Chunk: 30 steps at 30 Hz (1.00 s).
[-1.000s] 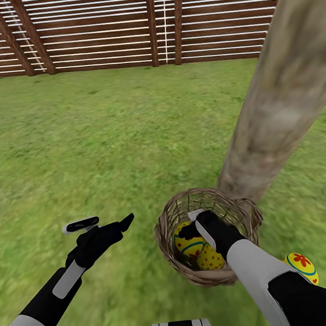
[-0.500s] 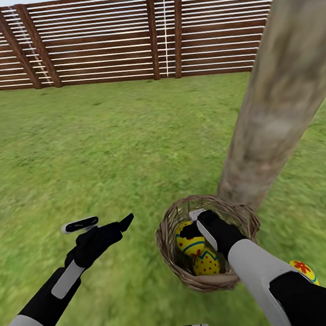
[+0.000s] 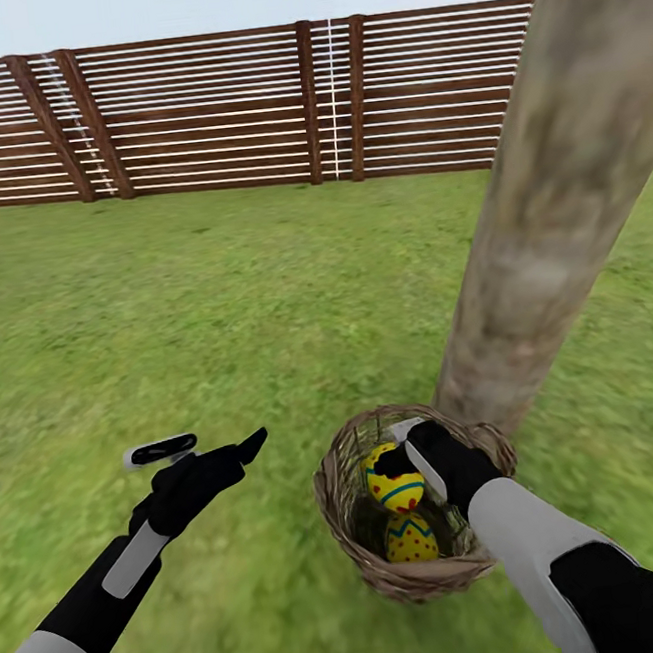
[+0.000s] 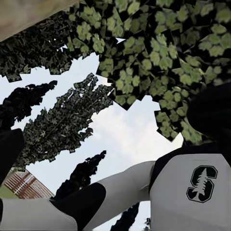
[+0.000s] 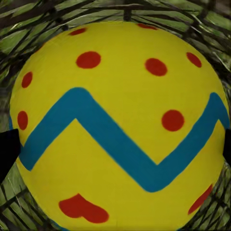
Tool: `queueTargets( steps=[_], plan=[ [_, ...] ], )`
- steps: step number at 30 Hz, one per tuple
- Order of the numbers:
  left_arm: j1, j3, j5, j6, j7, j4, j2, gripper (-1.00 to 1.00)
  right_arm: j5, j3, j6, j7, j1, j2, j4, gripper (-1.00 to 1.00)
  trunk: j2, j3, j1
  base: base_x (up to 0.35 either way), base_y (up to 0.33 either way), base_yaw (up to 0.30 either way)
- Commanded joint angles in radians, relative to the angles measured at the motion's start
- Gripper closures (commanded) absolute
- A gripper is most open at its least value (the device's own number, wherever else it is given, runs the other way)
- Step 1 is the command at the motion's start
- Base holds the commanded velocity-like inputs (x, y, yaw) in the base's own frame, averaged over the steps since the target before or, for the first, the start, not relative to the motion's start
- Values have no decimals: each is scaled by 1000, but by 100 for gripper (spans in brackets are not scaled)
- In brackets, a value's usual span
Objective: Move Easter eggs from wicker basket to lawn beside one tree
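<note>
Green lawn (image 3: 214,308) runs back to a brown slatted fence (image 3: 243,109), and I take the wicker basket (image 3: 335,486) as my landmark: it sits on the grass right at the foot of the pale tree trunk (image 3: 545,203), apparently touching its base.

Two Easter eggs are in view, both inside the basket. The upper egg (image 3: 395,480) lies toward the tree side, the lower, dotted egg (image 3: 409,541) on my side of it. My right end effector (image 3: 405,451) is down inside the basket on the upper egg. In the right wrist view that egg (image 5: 120,125) sits dead ahead, very close, with a dark fingertip (image 5: 8,151) at either flank and the blue zigzag band running across between them, so I judge it centred in the grip; I cannot tell whether the fingers are actually pressing it or just bracketing it.

My left end effector (image 3: 204,450) hangs over the grass well to the left of the basket, fingers spread apart, holding nothing. The right arm is plainly the nearer one.

What the next move turns on, as I read it: the egg lies straight between the right fingers, so a squeeze and a lift clear of the rim should do.

The left wrist view catches a white tree emblem with a black "S" (image 4: 202,183) on the robot's body.
</note>
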Motion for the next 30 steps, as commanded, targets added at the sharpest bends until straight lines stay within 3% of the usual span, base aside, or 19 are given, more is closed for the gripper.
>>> queueTargets(
  steps=[1,23,30],
  plan=[
    [-1,-4,6,11,-3,0,1,-100,-11,5,4,-2,0,-9,-1,100,0,3,-1,0,0,0],
    [-1,-5,6,11,-3,-1,1,-100,-18,4,3,-1,5,-9,10,100,5,88,-10,0,0,0],
    [-1,-5,6,11,-3,1,1,-100,-18,4,3,-1,6,-11,9,100,7,115,-14,-204,0,0]
  ],
)
